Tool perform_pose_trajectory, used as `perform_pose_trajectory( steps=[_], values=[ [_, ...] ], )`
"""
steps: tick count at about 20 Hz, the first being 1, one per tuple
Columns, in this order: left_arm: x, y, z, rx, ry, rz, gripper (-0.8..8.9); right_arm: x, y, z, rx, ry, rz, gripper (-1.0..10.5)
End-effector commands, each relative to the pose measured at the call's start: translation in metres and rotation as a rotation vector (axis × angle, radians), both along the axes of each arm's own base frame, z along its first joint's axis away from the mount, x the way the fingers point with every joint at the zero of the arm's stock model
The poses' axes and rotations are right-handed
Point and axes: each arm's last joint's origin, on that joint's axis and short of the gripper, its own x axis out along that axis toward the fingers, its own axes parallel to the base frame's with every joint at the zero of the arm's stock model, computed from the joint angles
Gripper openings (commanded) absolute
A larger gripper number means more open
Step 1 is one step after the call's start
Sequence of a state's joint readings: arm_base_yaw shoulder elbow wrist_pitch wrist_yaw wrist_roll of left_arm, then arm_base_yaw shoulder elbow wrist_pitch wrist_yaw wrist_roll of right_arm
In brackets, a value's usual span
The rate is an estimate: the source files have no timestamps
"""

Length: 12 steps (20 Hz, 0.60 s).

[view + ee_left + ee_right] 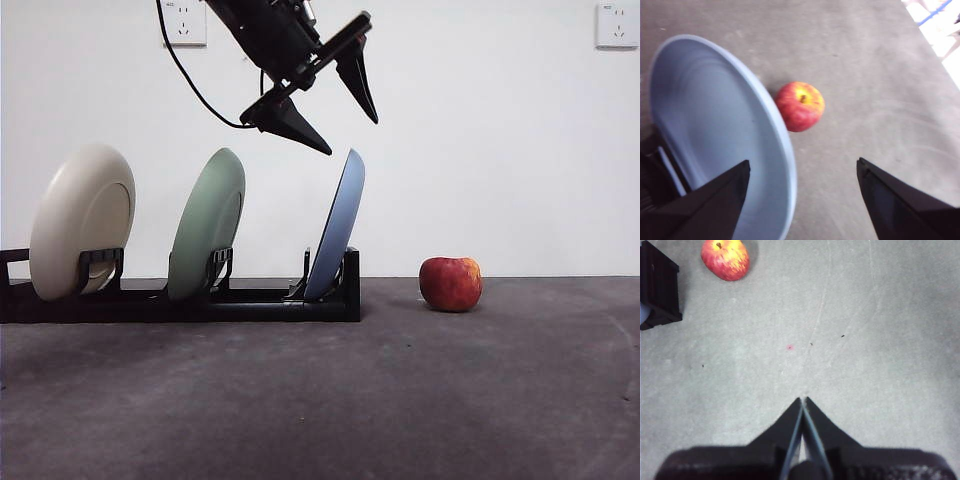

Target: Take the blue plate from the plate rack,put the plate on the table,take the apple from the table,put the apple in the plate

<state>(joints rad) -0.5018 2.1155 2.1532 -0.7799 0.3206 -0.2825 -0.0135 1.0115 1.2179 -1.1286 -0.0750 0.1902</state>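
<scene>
The blue plate (338, 228) stands upright in the last slot of the black plate rack (200, 300), at its right end. My left gripper (352, 136) hangs open just above the plate's top rim, one jaw on each side of it, touching nothing. In the left wrist view the blue plate (715, 130) fills one side between the open jaws of my left gripper (803, 167), with the apple (800, 106) behind it. The red apple (451, 283) rests on the grey table (400, 400) to the right of the rack. My right gripper (802, 401) is shut, high over bare table, with the apple (726, 258) far off.
A cream plate (82, 222) and a pale green plate (207, 223) stand in the rack's left and middle slots. The rack's end block (657, 285) shows in the right wrist view. A white wall with two sockets rises behind the table.
</scene>
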Motion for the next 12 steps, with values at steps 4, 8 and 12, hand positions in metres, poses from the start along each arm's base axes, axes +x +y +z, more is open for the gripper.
perform_pose_trajectory(
  steps=[4,8,12],
  values=[
    [0.013,-0.011,-0.034,0.050,0.052,0.014,3.64,0.001,0.000,0.002,-0.007,-0.010,0.003,0.0],
    [0.016,-0.017,-0.047,0.077,0.062,-0.004,1.41,0.000,0.000,0.002,-0.008,-0.010,0.003,0.0],
    [0.015,-0.019,-0.047,0.094,0.048,0.007,0.55,0.000,0.000,0.001,-0.008,-0.003,0.003,0.0]
  ],
)
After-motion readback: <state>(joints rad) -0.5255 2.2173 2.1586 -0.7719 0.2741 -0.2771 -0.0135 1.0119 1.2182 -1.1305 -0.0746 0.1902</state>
